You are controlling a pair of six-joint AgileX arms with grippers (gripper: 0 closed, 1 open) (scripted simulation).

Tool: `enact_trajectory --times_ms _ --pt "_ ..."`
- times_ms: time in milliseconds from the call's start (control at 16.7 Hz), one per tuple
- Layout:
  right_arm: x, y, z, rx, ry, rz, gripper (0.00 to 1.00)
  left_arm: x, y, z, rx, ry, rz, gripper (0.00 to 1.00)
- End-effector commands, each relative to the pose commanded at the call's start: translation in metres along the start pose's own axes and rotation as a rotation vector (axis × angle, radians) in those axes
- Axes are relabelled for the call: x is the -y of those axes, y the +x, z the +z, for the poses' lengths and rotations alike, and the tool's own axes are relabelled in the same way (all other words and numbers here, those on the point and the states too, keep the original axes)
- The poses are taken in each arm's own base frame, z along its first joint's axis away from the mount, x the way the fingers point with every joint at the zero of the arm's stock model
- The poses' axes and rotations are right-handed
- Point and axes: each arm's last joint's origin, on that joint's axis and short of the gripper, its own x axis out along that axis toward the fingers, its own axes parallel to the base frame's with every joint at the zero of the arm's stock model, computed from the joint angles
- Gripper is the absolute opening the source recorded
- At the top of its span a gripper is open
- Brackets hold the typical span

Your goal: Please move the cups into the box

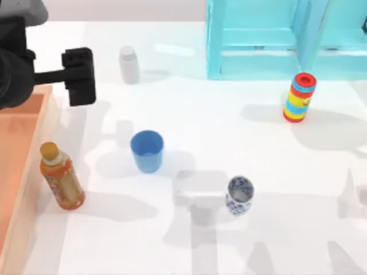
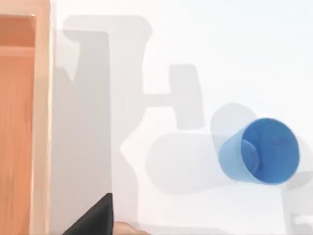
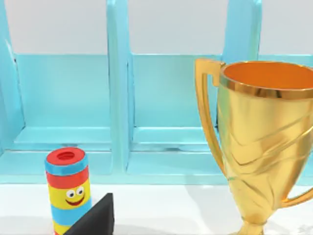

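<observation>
We see a white worktop (image 1: 229, 143) with a turquoise shelf frame (image 1: 269, 40) at its far edge. The blue cup (image 1: 147, 150) stands upright near the centre; the white floral cup (image 1: 239, 195) stands to its right, apart. The wooden box (image 1: 23, 166) lies at the left edge, an orange bottle (image 1: 61, 176) just beside its rim. Our left gripper (image 1: 79, 76) hovers near the box's far corner; whether its fingers are open or closed we cannot tell. The right wrist view shows a golden trophy (image 3: 264, 142) and a striped cylinder (image 1: 299, 97).
</observation>
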Motion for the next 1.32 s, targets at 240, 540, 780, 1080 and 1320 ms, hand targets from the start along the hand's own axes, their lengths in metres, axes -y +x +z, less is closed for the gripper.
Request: enact_trajectory --times_ms 240,540,780,1080,1320 --pt "0.0 0.0 0.0 0.0 0.0 0.0 1.0 0.029 0.031 0.03 -0.184 -0.017 0.039 1.0" --pt "0.0 0.0 0.0 0.0 0.0 0.0 1.0 0.077 0.1 0.058 -0.429 -0.02 0.127 1.0" --pt "0.0 0.0 0.0 0.0 0.0 0.0 1.0 0.112 0.145 0.057 -0.579 -0.012 0.202 1.0" --pt "0.0 0.0 0.0 0.0 0.0 0.0 1.0 0.133 0.162 0.051 -0.626 0.017 0.219 1.0" --pt "0.0 0.0 0.0 0.0 0.0 0.0 1.0 0.133 0.162 0.051 -0.626 0.017 0.219 1.0"
